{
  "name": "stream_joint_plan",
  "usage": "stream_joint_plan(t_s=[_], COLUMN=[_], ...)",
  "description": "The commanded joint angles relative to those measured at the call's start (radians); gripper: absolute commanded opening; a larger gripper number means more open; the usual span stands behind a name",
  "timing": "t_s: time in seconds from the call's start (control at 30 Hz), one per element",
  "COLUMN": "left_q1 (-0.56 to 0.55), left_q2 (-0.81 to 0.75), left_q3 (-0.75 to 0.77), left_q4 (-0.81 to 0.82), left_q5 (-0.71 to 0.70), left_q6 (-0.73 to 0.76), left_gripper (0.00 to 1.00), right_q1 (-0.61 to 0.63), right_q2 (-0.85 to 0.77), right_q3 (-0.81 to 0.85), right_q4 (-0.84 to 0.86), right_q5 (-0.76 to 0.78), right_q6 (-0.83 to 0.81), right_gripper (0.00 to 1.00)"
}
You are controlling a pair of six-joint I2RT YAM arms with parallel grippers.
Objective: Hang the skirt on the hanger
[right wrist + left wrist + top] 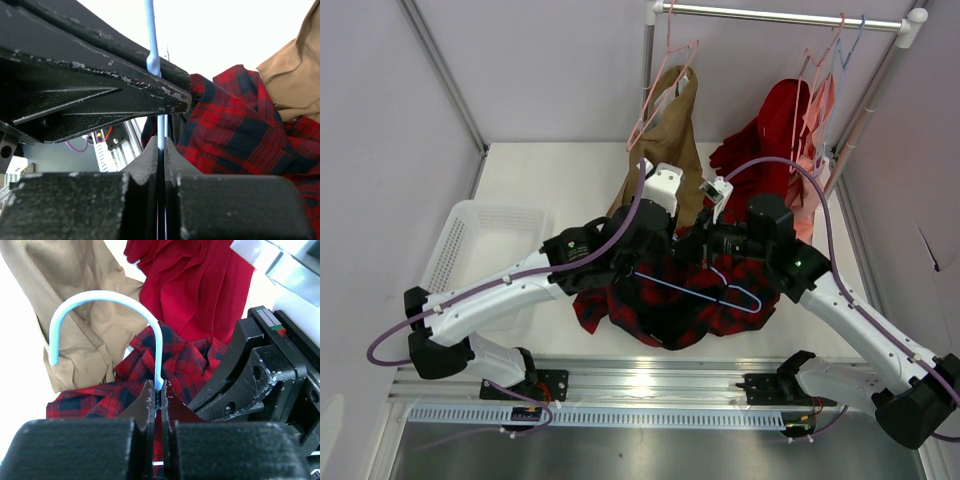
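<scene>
The plaid skirt (665,305) lies bunched on the table under both grippers. The light-blue hanger (720,292) lies across it, its triangle end pointing right. My left gripper (672,222) is shut on the hanger's neck just below the hook (100,297); the jaws (159,392) pinch the wire above the skirt (185,362). My right gripper (712,246) is shut on a straight run of the hanger wire (161,135), close against the left gripper's black finger (100,90). The skirt (235,130) shows to the right of it.
A tan garment (675,140) hangs from a pink hanger (665,80) on the rack rail (780,12). A plain red garment (770,135) hangs at the right. A white basket (480,235) stands at the left. The rack pole (865,120) slants at the right.
</scene>
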Motion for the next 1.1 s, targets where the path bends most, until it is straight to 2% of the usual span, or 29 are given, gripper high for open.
stream_joint_plan(t_s=[0.0, 0.03, 0.27, 0.37, 0.57, 0.83, 1.07], left_q1=[-0.012, -0.012, -0.017, -0.018, -0.018, -0.018, -0.018], left_q2=[-0.017, -0.02, -0.052, -0.069, -0.098, -0.145, -0.172], left_q3=[0.054, 0.057, 0.094, 0.122, 0.27, 0.422, 0.468], left_q4=[0.06, 0.058, 0.049, 0.037, -0.007, -0.09, -0.118], left_q5=[0.017, 0.02, 0.02, 0.028, 0.031, -0.008, -0.017], left_q6=[0.029, 0.031, 0.043, 0.052, 0.071, 0.086, 0.092], left_gripper=[0.0, 0.0, 0.5, 0.59, 0.62, 0.61, 0.61], right_q1=[0.003, 0.003, -0.009, -0.017, -0.05, -0.132, -0.144], right_q2=[-0.007, -0.016, -0.1, -0.125, -0.173, -0.156, -0.065], right_q3=[0.071, 0.078, 0.111, 0.121, 0.171, 0.344, 0.559], right_q4=[0.022, 0.019, -0.052, -0.084, -0.174, -0.297, -0.383], right_q5=[-0.01, 0.001, 0.058, 0.069, 0.121, 0.228, 0.472], right_q6=[0.034, 0.039, 0.05, 0.056, 0.059, 0.063, 0.073], right_gripper=[0.0, 0.0, 0.0, 0.0, 0.0, 0.0, 0.0])
